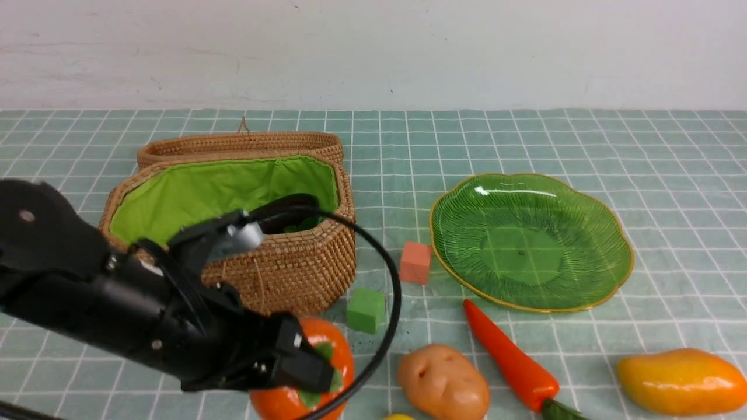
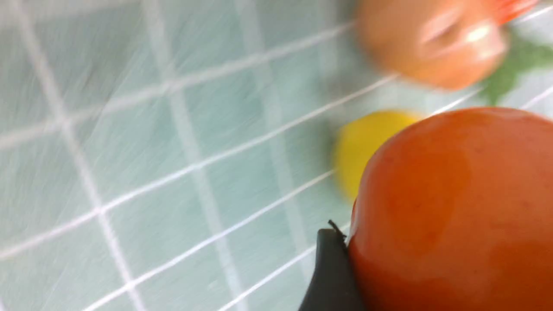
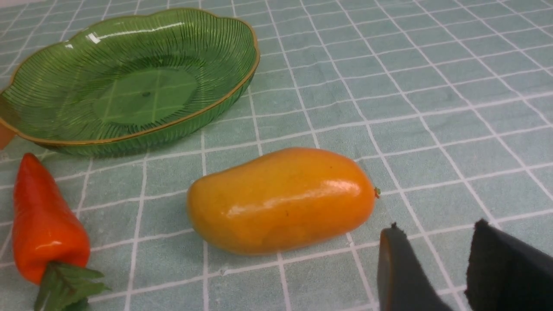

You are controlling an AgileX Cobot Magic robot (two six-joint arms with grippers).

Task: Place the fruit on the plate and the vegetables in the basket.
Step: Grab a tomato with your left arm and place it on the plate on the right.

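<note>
The left pincer (image 1: 303,373) clamped the persimmon (image 2: 453,207), calyx up. The right pincer (image 3: 436,242) stood parted, empty, near the mango (image 3: 281,198), which lay nine-to-three. The carrot (image 1: 510,359) pointed its tip to eleven o'clock.

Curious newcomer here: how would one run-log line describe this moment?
left fingers: gripping persimmon | right fingers: open, near mango | plate: empty

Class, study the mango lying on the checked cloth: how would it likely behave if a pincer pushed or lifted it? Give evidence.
The mango shows bright glossy highlights, so it would probably slip in a pinch. Its rounded, elongated body lies on its side, so a sideways push would likely roll it. It looks like stiff moulded plastic, probably light.
</note>
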